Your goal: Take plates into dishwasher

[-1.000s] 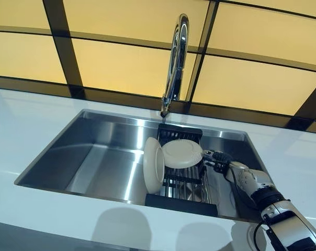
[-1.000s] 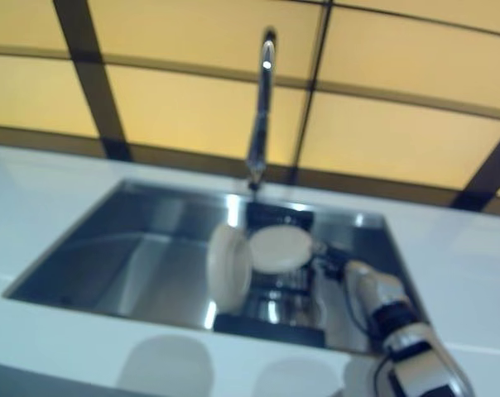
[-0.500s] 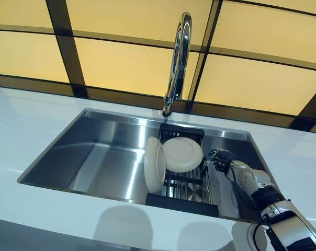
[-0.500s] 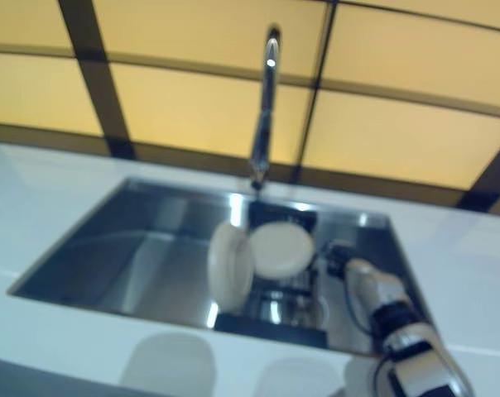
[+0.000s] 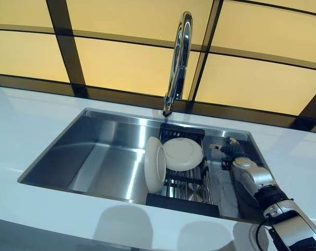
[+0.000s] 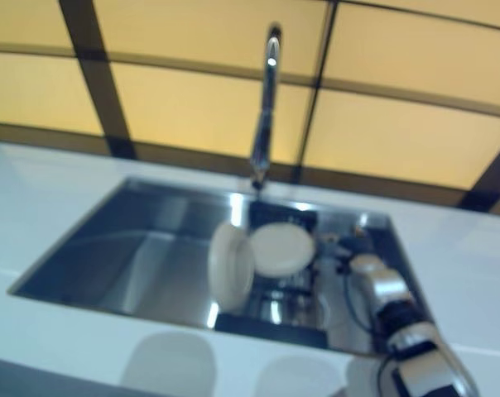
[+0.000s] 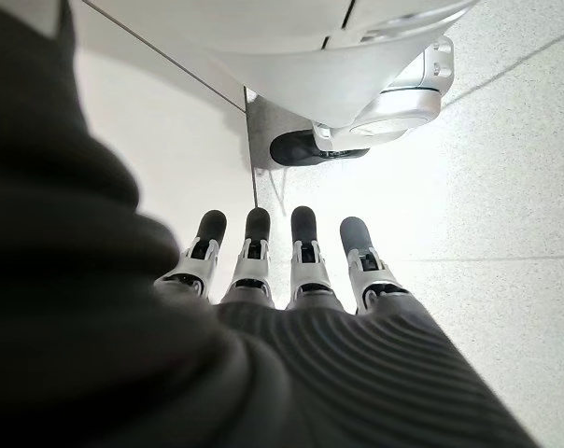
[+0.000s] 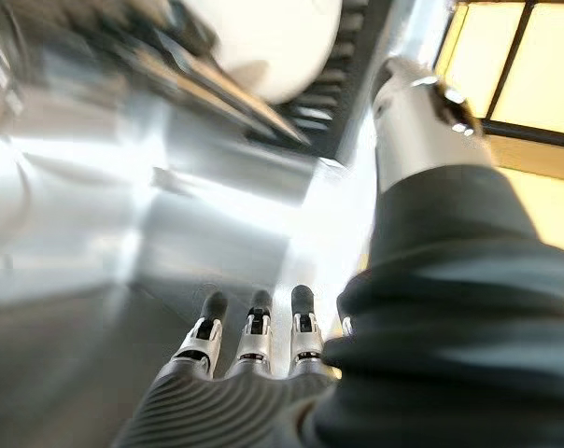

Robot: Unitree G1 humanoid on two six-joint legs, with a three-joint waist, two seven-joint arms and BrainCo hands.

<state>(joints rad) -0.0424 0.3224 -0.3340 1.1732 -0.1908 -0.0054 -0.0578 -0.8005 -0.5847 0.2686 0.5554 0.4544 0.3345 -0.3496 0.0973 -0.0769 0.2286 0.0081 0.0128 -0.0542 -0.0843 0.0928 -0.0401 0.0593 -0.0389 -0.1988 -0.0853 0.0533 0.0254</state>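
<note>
Two cream plates stand in a black dish rack [image 5: 182,202] in the steel sink [image 5: 95,157]. One plate [image 5: 154,164] stands on edge at the rack's left. The other plate [image 5: 183,153] leans face-up behind it and also shows in the right wrist view [image 8: 273,47]. My right hand [image 5: 246,170] is inside the sink to the right of the rack, apart from the plates. Its fingers [image 8: 254,331] are straight and hold nothing. My left hand [image 7: 303,252] hangs low with straight fingers over a pale floor, empty.
A tall chrome faucet [image 5: 178,57] rises behind the sink, over the rack. White countertop [image 5: 22,125] surrounds the sink. Yellow panels with dark frames [image 5: 121,68] form the back wall. The sink's left half is bare steel.
My right hand has drawn back to the right and a little farther back, away from the leaning plate's rim. The leaning plate has tipped a little more upright.
</note>
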